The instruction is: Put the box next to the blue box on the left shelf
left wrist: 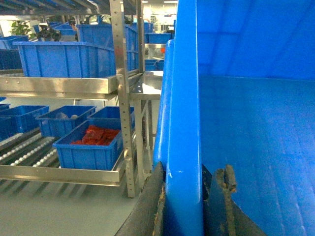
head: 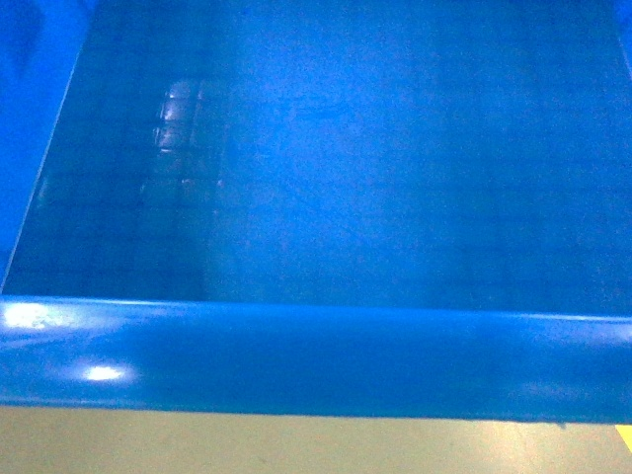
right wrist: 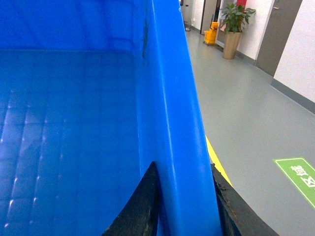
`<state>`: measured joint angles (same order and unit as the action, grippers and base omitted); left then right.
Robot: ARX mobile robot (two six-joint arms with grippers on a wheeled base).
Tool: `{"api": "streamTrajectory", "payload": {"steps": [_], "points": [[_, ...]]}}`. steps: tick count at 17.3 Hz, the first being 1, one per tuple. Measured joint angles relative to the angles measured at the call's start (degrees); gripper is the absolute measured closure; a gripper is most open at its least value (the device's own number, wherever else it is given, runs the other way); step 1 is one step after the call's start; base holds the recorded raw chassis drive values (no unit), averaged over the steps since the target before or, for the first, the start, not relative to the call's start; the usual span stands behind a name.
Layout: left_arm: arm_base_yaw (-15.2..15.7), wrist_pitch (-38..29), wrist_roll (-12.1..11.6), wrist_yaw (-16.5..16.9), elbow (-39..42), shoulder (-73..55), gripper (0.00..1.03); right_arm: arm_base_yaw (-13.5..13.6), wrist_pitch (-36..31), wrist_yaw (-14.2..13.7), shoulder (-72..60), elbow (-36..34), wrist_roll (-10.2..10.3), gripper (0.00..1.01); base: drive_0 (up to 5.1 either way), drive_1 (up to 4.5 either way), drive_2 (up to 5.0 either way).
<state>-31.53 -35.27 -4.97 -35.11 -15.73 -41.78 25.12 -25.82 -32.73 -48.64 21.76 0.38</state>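
A large blue box (head: 316,197) fills the head view, its rim running across the near edge and its grid-patterned floor stretching away beyond it. It appears to be held up off the floor between the robot's two arms, with bare pale floor (head: 296,449) showing under the near rim.

In the left wrist view, the left gripper (left wrist: 183,206) clamps the box's left wall: one dark finger sits outside the rim and the other, with a worn pad, sits inside, so the fingers are closed narrowly on the wall. In the right wrist view, the right gripper (right wrist: 184,206) pinches the right wall the same way, one finger on each side.

To the left stands a metal shelf rack (left wrist: 123,98) with roller tracks. A blue bin of red packets (left wrist: 93,145) sits on its lower level, with more blue bins (left wrist: 69,59) above and behind.

The step in hand seems to be the carry: the box is gripped and lifted but not yet on the shelf. The next move likely calls for turning toward the left rack, keeping both grips level, and lining the box up with an open spot just beside a blue bin. Which spot is free cannot be told from here.
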Motion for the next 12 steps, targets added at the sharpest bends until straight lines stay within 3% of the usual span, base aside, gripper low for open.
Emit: {"api": "streamTrajectory", "payload": {"steps": [12], "points": [[0.0, 0.0, 0.0, 0.0, 0.1, 0.0, 0.92, 0.0, 0.0, 0.1, 0.0, 0.0, 0.0, 0.81, -0.1, 4.08, -4.2]]}}
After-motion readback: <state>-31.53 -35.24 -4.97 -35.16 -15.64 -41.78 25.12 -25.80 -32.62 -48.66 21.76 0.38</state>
